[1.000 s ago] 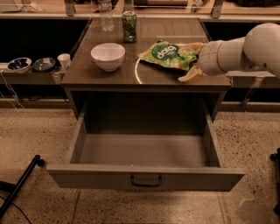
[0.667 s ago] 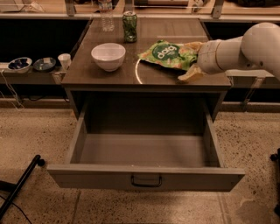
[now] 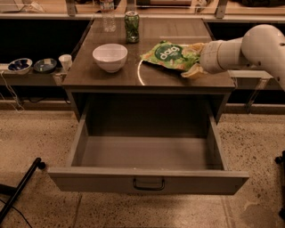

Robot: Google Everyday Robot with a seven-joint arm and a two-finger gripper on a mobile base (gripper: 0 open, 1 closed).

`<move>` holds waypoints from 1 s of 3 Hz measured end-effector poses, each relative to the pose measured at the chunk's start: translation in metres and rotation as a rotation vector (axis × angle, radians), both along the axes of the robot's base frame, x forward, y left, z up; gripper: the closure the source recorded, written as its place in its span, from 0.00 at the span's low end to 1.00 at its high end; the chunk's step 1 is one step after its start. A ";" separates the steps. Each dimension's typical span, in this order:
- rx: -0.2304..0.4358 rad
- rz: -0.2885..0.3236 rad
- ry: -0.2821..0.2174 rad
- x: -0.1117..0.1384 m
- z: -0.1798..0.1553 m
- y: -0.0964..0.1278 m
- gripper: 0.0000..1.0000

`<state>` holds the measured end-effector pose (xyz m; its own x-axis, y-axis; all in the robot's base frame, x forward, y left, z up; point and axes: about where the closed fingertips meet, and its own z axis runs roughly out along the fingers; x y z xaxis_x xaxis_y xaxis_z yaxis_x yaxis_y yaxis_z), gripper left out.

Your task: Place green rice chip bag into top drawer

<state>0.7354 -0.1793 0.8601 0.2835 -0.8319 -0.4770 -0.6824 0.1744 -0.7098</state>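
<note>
Black pole (image 3: 20, 191): we find it on the floor at the lower left, well apart from the gripper (image 3: 195, 60) and far below it.
Outer dish (image 3: 19, 65): it sits on a low side shelf, the thing farthest left of the gripper.
Inner dish (image 3: 44, 65): just beside the outer dish, on the side nearer the gripper.
White cup (image 3: 65, 61): it stands on the same shelf beside the table's edge, well left of the gripper.
White bowl (image 3: 110, 57): upright on the table, about level with the gripper and to its left. The bag lies between the two.
Clear bottle (image 3: 107, 11): at the table's back edge, behind and well left of the gripper.
Green can (image 3: 131, 26): upright near the bottle, behind and left of the gripper, apart from the bag.
Table (image 3: 156, 82): its dark top carries the bowl, bottle, can and bag, and the gripper hangs over its right part.
Top drawer (image 3: 147, 180): pulled out wide, below the gripper and nearer to us. We can see its grey floor and walls.
Handle (image 3: 148, 184): a dark bail at the centre of the drawer front, below and left of the gripper.
Green rice chip bag (image 3: 171, 55): it lies on the table top, not in the drawer, with its dark circle and white lettering facing up. It stretches leftward from the gripper, and its right end reaches it.
Gripper: at the bag's right end and in contact with it. It is still spread, closing but not yet pinching the bag.
Arm (image 3: 249, 46): white and thick, it comes in from the right edge to the gripper.
</note>
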 end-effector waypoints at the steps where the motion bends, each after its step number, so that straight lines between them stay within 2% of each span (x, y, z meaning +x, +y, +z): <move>1: -0.003 -0.049 0.015 0.013 -0.023 -0.019 0.59; 2: -0.002 -0.051 0.015 0.014 -0.022 -0.020 0.83; 3: 0.036 0.014 -0.035 -0.005 -0.001 -0.004 1.00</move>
